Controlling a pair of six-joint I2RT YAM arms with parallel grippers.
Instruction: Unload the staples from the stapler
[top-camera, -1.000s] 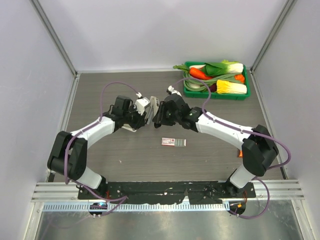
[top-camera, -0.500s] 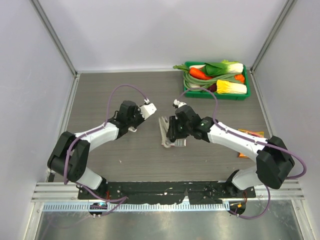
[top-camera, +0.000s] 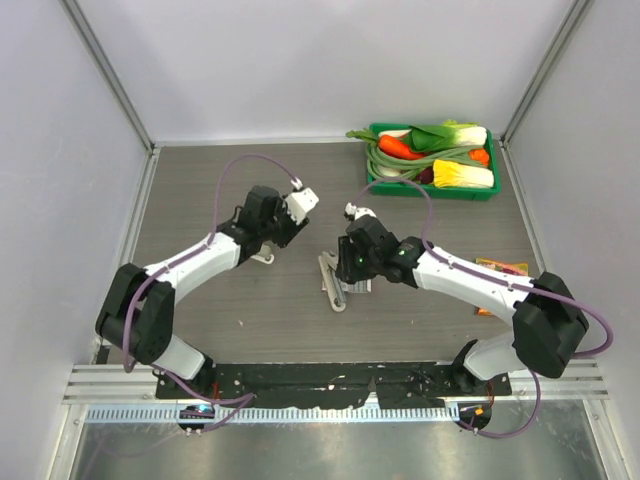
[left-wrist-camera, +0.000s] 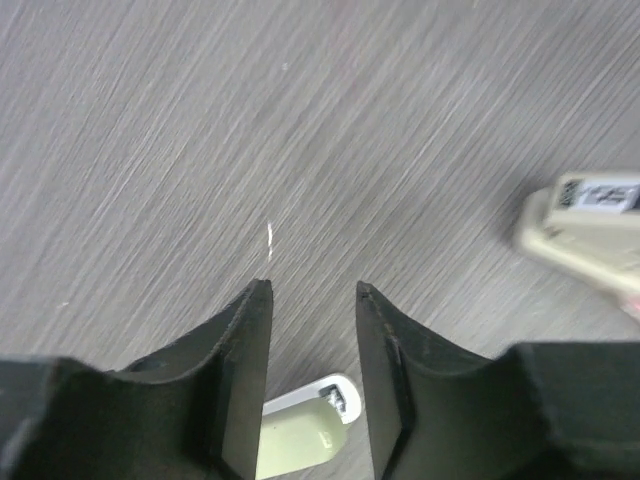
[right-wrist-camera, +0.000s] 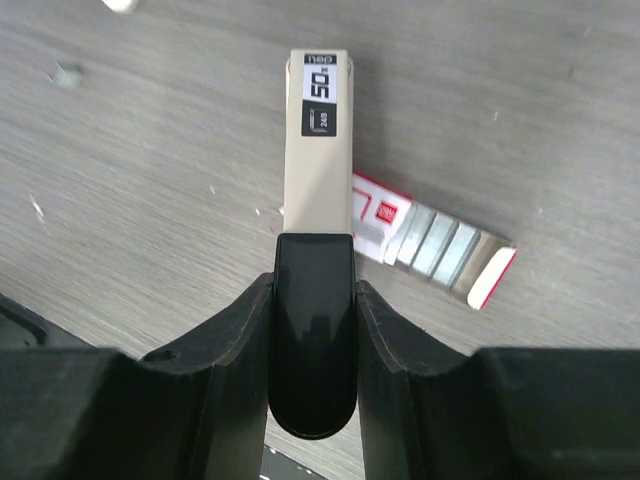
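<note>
My right gripper (top-camera: 345, 268) (right-wrist-camera: 313, 283) is shut on the black rear end of the stapler (top-camera: 332, 292) (right-wrist-camera: 318, 170), a beige bar with a "50" label at its far tip. The stapler points toward the near edge, low over the table. In the left wrist view its labelled tip (left-wrist-camera: 590, 225) shows at the right. My left gripper (top-camera: 280, 232) (left-wrist-camera: 313, 288) is open with nothing between its fingers, left of the stapler and apart from it. A tiny bright sliver (left-wrist-camera: 269, 237) lies just ahead of those fingertips; I cannot tell if it is the staples.
A pink-and-white box (top-camera: 358, 286) (right-wrist-camera: 435, 245) lies beside the stapler, partly under it. A small pale-green piece with a white end (left-wrist-camera: 300, 430) (top-camera: 262, 258) lies under the left gripper. A green tray (top-camera: 430, 195) of toy vegetables is at the back right, an orange packet (top-camera: 500, 268) at the right.
The left gripper has drawn back a little from the stapler and its jaws have parted. The right gripper has carried the stapler nearer, down beside the pink-and-white box.
</note>
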